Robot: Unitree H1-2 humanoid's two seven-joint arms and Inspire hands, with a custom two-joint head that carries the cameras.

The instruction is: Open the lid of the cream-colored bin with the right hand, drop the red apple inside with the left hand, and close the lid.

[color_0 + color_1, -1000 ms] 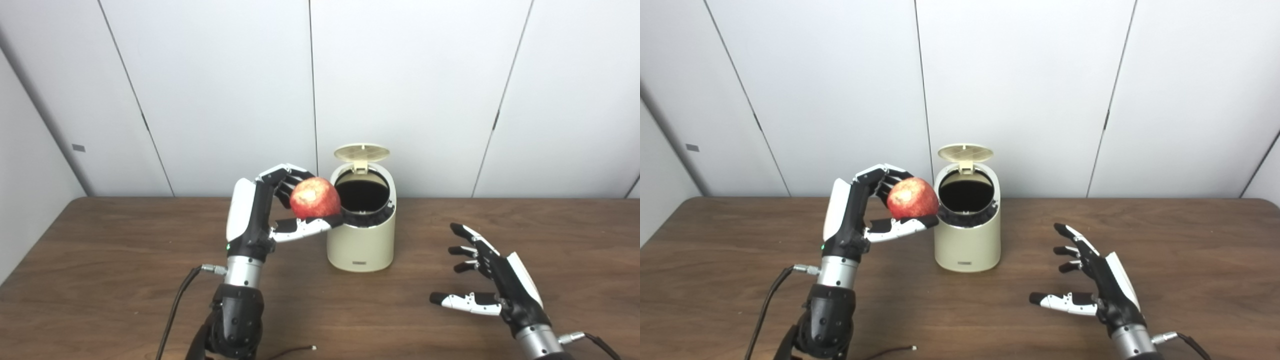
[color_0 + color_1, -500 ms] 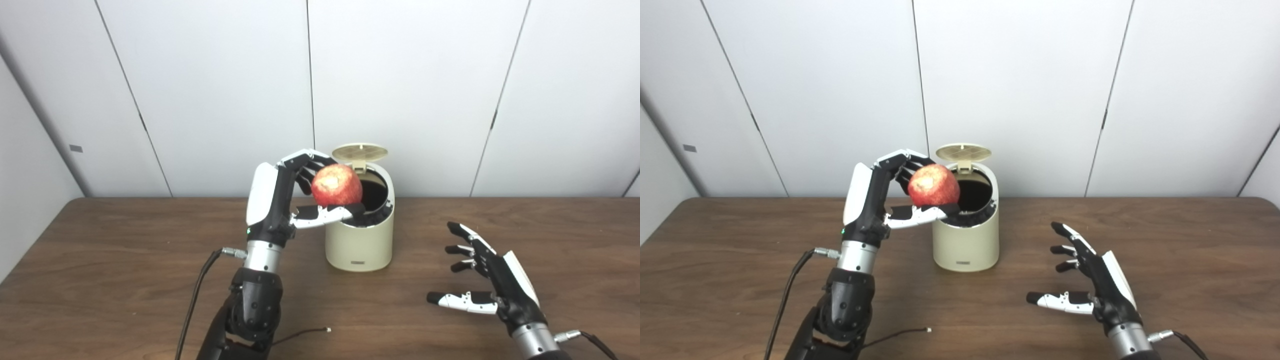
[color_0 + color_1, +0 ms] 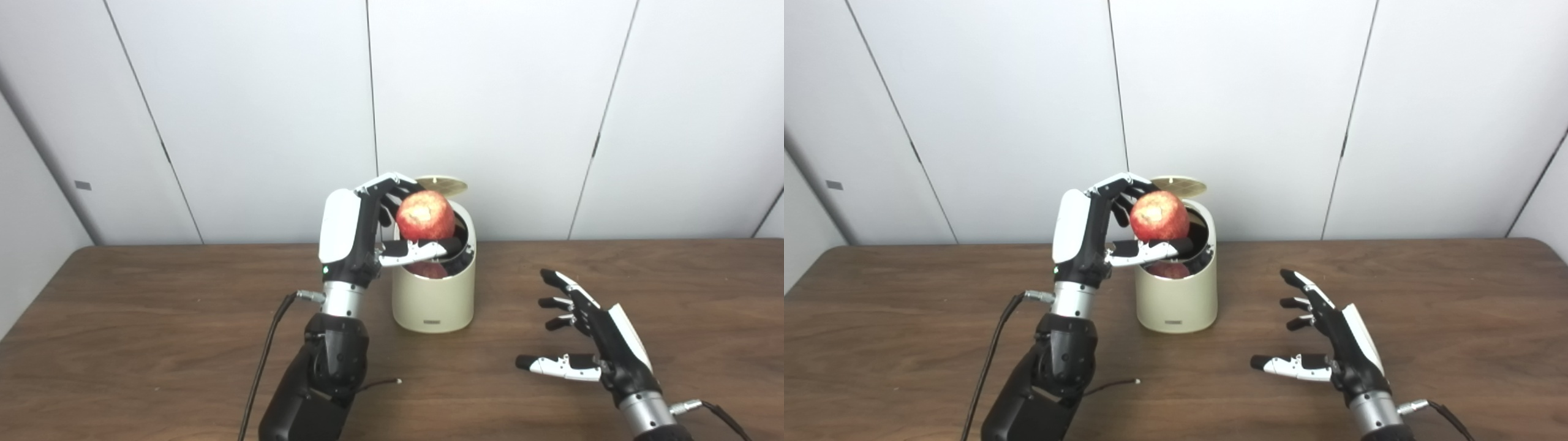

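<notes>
The dark wood-grain surface [image 3: 122, 318] carries the cream-colored bin [image 3: 433, 300], which stands just right of the left hand [image 3: 361, 239] and well left of, and beyond, the right hand [image 3: 597, 343]. A thin black cable [image 3: 373, 384] lies below the left hand.

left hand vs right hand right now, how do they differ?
Left hand is shut on the red apple; right hand is open, fingers spread, holding nothing. Left hand is raised over the open mouth of the cream-colored bin; right hand sits low above the table, off to the bin's right. Left hand stands upright; right hand leans to the left. Shared: the same black and white build.
</notes>
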